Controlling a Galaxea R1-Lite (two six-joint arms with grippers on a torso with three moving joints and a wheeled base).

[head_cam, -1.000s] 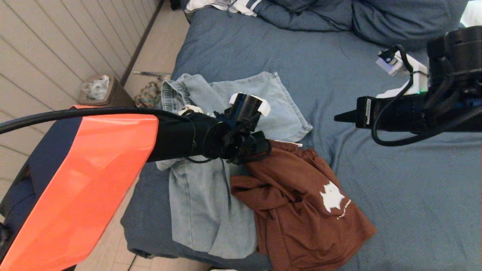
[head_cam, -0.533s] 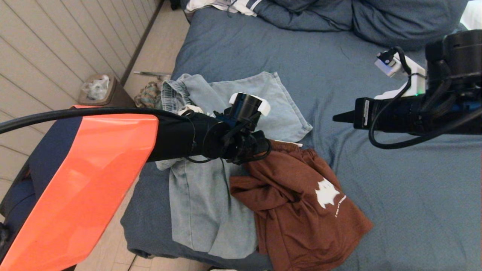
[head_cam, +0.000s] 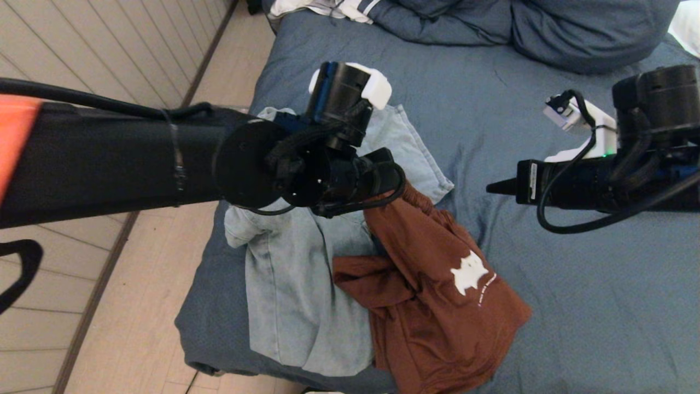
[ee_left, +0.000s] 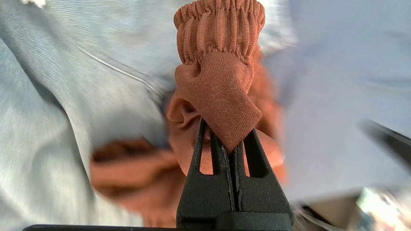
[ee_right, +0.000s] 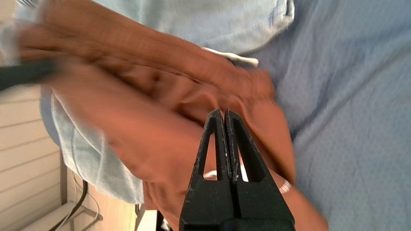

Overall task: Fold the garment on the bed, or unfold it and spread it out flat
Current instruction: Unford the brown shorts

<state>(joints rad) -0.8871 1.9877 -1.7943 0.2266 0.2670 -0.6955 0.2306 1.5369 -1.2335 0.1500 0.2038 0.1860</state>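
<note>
A crumpled brown garment [head_cam: 437, 312] with a white print lies at the near edge of the bed [head_cam: 574, 306], partly on top of a light blue garment [head_cam: 295, 295]. My left gripper [ee_left: 229, 141] is shut on the brown garment's [ee_left: 218, 80] ribbed elastic waistband and holds that edge lifted above the bed, the cloth hanging down from it. In the head view the left wrist [head_cam: 339, 175] hides the pinch. My right gripper [head_cam: 489, 189] hovers over the bed to the right of the garments, shut and empty [ee_right: 223, 112], pointing at the brown cloth.
A bunched blue duvet and pillows [head_cam: 492, 27] lie at the far end, with white striped clothing [head_cam: 328, 8] beside them. The bed's left edge drops to a wooden floor [head_cam: 142, 306]. Bare blue cover [head_cam: 601, 328] stretches to the right.
My left gripper closed on the brown waistband and then rose, pulling that edge up; the white print slid up and leftward. The right arm barely shifted.
</note>
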